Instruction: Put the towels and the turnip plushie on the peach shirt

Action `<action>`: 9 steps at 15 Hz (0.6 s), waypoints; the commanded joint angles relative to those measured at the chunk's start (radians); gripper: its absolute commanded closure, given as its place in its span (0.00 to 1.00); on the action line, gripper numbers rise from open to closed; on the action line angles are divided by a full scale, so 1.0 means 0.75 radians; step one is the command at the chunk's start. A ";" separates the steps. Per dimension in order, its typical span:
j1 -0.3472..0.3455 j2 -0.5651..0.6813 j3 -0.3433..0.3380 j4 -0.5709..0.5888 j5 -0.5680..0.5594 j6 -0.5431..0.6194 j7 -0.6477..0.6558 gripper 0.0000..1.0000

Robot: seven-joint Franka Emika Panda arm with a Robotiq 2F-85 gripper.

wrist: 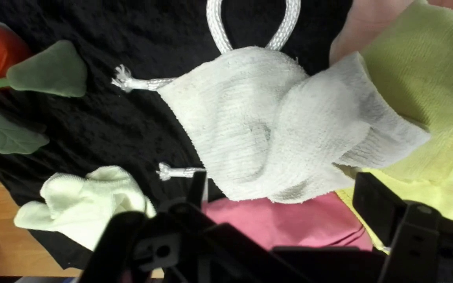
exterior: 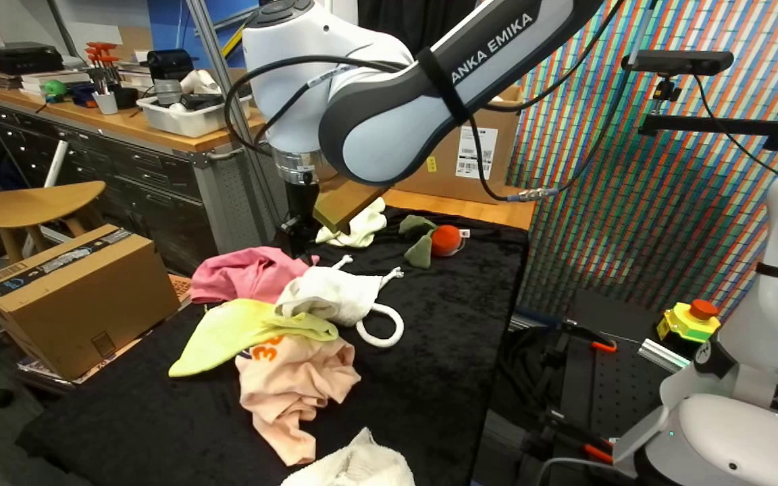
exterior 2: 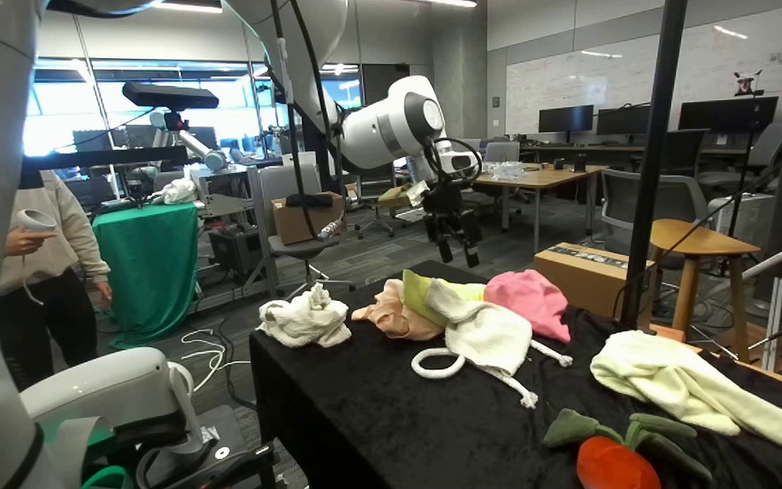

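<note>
The peach shirt (exterior: 298, 381) lies crumpled on the black-covered table; it also shows in an exterior view (exterior 2: 391, 309). A yellow towel (exterior: 230, 334) overlaps the shirt's edge. A white cloth with a rope loop (wrist: 250, 129) lies across the yellow towel and a pink cloth (wrist: 281, 220). A pale yellow-green towel (exterior 2: 676, 380) lies beside the turnip plushie (exterior 2: 615, 465), which is red-orange with green leaves. Another white towel (exterior 2: 304, 318) sits at the opposite end. My gripper (wrist: 289, 196) is open and empty above the pink cloth, apart from the cloths in an exterior view (exterior 2: 459, 255).
A black cloth (exterior: 429, 351) covers the table. A cardboard box (exterior: 78, 297) and a wooden stool (exterior 2: 703, 241) stand beyond the table's side. A dark upright post (exterior 2: 649, 170) rises by the table edge. The base of my own arm (exterior: 754, 418) stands across from it.
</note>
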 commanded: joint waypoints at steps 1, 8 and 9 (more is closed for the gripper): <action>-0.028 -0.020 -0.038 -0.042 0.036 -0.027 -0.003 0.00; -0.147 -0.063 -0.139 -0.201 0.097 0.020 0.029 0.00; -0.168 -0.067 -0.154 -0.221 0.107 0.025 0.029 0.00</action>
